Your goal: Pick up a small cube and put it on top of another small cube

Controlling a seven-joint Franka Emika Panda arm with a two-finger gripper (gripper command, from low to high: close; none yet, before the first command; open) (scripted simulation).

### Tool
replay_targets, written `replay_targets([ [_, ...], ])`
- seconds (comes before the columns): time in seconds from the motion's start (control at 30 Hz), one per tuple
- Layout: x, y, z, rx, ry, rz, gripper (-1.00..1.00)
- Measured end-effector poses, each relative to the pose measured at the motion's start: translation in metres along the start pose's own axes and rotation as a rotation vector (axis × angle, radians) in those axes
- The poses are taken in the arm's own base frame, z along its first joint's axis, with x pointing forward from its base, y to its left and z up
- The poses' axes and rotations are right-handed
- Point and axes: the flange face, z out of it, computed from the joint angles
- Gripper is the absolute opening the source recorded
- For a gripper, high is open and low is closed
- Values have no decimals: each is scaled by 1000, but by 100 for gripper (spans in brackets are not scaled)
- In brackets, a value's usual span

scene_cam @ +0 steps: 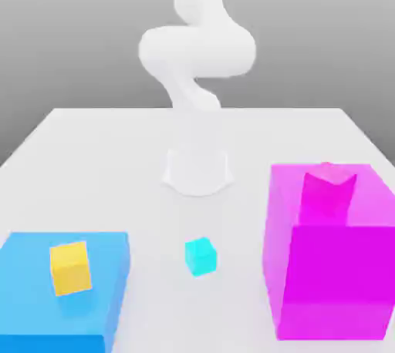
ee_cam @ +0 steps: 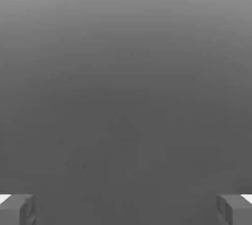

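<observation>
The small cube is out of the hand view. In the hand view my gripper [ee_cam: 126, 209] is open. Its two grey fingertips [ee_cam: 17, 209] stand far apart with nothing between them, against a plain grey background. The white arm [scene_cam: 197, 51] rises from its round base [scene_cam: 197, 170] at the middle of the white table [scene_cam: 116, 151] and bends upward out of the exterior view.
A big blue box [scene_cam: 100, 267] at the exterior view's left carries a yellow cube [scene_cam: 70, 268] on top. A little cyan cube [scene_cam: 200, 256] lies on the table in front of the base. A tall magenta box [scene_cam: 332, 267] stands at the exterior view's right.
</observation>
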Motion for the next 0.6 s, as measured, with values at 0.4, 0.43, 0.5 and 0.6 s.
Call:
replay_targets([
  [0.4,-187,-60,183,87,-384,-804,0],
  [0.43,-208,-61,194,99,-413,-874,0],
  [0.5,-251,-60,213,123,-471,-1015,0],
  [0.6,-317,-53,235,165,-554,-1227,0],
])
